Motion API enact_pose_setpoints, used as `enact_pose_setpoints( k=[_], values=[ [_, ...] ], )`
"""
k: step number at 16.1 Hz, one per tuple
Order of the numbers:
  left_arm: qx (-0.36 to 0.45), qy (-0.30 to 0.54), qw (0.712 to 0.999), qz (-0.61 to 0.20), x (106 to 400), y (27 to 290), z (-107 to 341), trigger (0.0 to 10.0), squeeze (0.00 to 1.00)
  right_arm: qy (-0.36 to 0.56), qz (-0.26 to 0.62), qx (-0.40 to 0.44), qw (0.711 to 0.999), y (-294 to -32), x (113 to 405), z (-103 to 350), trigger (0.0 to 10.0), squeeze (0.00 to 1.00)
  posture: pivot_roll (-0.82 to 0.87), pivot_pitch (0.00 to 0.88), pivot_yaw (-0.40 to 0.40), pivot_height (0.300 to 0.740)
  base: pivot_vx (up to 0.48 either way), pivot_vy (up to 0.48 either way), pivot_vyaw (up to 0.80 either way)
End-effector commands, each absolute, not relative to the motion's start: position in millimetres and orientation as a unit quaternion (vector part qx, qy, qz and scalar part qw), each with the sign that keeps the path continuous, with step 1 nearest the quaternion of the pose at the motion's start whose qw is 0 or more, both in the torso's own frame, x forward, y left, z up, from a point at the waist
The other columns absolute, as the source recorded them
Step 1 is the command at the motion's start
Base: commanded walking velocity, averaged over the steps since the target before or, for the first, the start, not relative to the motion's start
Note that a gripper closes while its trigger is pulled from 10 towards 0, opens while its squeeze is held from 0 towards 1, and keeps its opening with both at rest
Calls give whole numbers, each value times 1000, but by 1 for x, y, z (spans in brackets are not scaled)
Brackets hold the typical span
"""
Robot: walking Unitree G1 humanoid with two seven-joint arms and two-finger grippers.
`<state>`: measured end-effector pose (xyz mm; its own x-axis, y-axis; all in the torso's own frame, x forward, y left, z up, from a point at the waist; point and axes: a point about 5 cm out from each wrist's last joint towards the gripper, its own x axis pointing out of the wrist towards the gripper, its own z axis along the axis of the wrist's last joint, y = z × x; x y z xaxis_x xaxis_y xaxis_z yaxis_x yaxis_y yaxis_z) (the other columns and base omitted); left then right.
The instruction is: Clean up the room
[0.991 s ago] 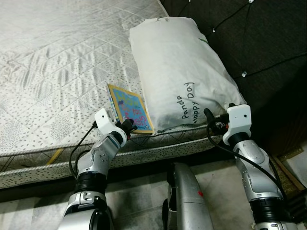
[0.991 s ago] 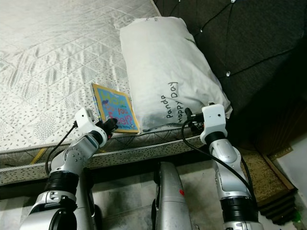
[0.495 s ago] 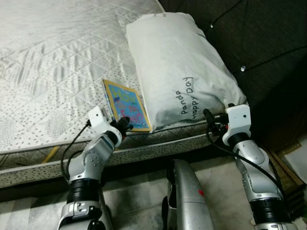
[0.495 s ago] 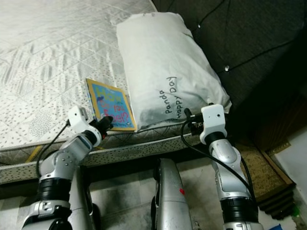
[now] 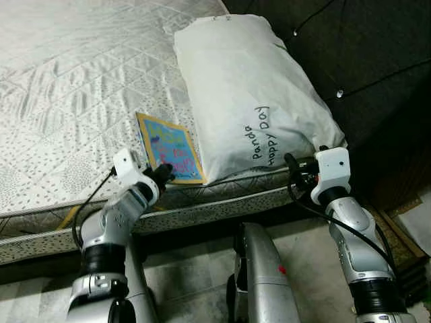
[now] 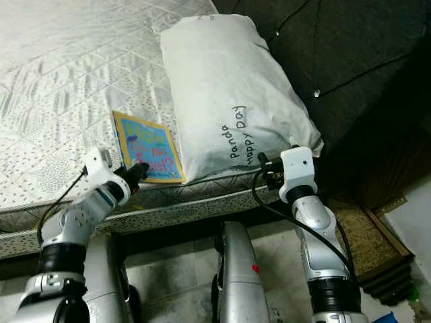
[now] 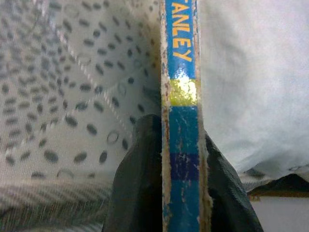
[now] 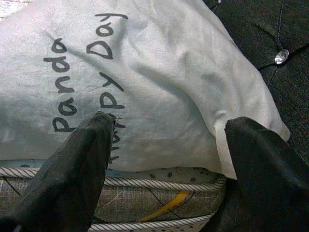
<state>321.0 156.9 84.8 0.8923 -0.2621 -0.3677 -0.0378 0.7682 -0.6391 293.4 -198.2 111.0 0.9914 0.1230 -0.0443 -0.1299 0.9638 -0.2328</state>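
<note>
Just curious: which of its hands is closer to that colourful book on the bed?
Left. The left hand grips the book by its edge; the right hand sits across the pillow.

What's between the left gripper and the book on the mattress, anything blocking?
Nothing. The left gripper is already shut on the book; its spine sits between the fingers. The pillow lies beside it; contact unclear.
</note>
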Motion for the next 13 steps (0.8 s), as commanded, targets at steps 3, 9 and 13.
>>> enact_pose_setpoints(
  k=[3,9,13],
  values=[
    [-323,217,920,-40,328,170,88,10000,0,19,60,-122,991,-201,293,110,10000,0,-174,104,-78,510,0,0,0],
    [-346,242,906,-39,331,168,71,10000,0,14,64,-124,990,-198,294,112,10000,0,-182,110,-81,510,0,0,0],
    [-382,246,887,-80,336,145,71,10000,0,14,64,-125,990,-198,294,113,10000,0,-186,111,-79,510,0,0,0]
  ],
)
